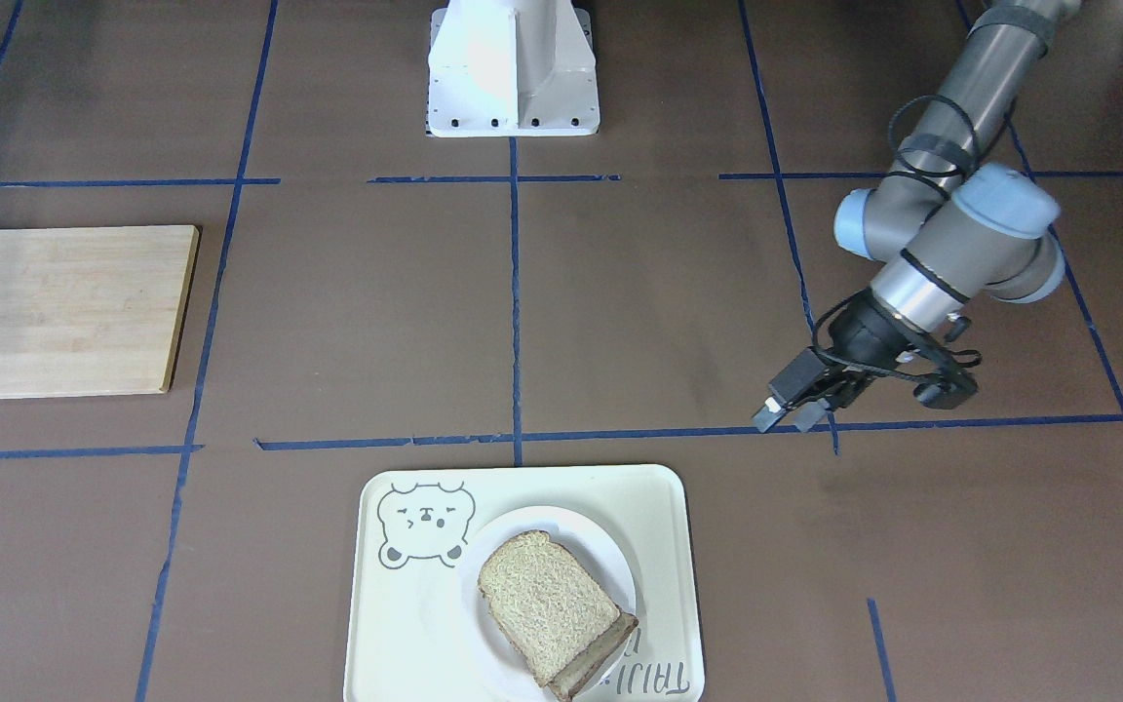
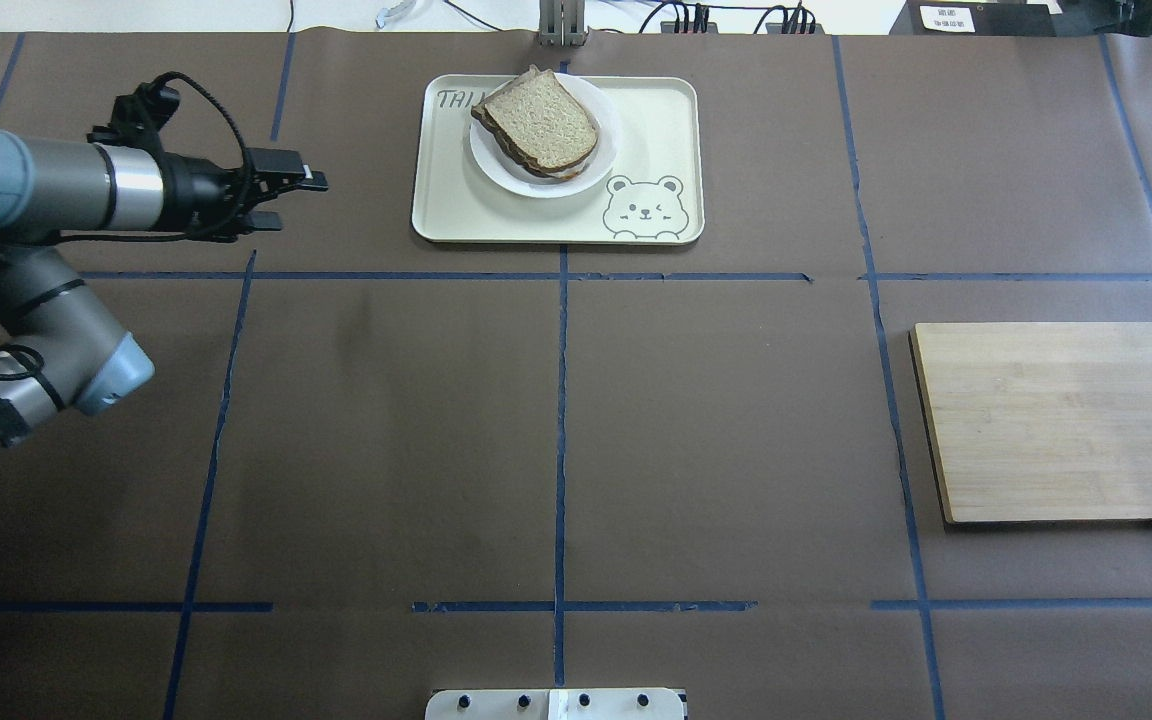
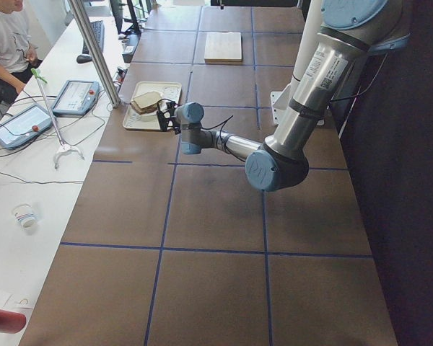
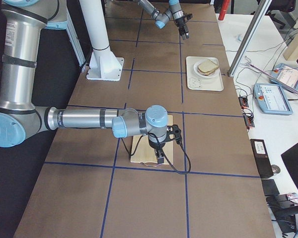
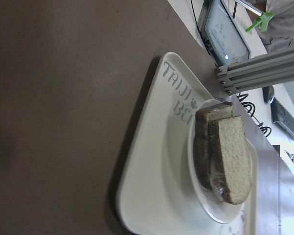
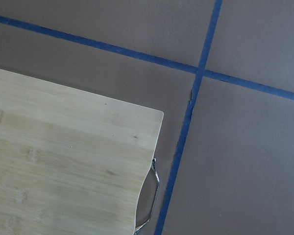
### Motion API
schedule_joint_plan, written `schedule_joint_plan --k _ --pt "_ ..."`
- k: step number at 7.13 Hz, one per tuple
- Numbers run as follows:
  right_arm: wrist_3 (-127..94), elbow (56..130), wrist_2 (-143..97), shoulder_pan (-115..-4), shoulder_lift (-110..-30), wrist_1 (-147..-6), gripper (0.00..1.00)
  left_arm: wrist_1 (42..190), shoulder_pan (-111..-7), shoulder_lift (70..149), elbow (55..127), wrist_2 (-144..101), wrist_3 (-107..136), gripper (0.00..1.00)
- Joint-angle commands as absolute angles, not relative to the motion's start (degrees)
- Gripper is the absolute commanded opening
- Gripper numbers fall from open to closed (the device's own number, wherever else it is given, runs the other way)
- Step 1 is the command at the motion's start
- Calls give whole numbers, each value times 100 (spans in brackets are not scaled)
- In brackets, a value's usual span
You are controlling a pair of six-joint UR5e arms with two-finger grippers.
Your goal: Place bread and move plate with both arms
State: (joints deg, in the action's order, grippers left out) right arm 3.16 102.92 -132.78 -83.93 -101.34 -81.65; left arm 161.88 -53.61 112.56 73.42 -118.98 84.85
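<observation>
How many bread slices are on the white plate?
2. A speckled brown wholemeal slice lies on top; a second slice peeks out beneath it, both on the small round white plate. More may hide between.

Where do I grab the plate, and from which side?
Pinch the plate by its bare rim on the side toward the bear drawing, coming in low from the robot's side. The bread overhangs the opposite rim by the lettering, so this is the freer edge.

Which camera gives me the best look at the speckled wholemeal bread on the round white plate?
Left wrist-mounted: the grey-brown speckled wholemeal bread shows close, side-on, as stacked slices. Front-facing and overhead show its top; side views show it tiny; right wrist misses it.
</observation>
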Motion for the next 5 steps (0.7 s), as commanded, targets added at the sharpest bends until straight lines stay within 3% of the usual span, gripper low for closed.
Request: schedule_joint_plan --k 1,5 --pt "316 10301 -13280 -8394 -10134 -8165 100 15149 -6420 10743 7383 -13153 5665 100" --pt "325 10301 -13280 -8394 -10134 -8156 100 12427 -8038 10275 7400 -13114 145 100"
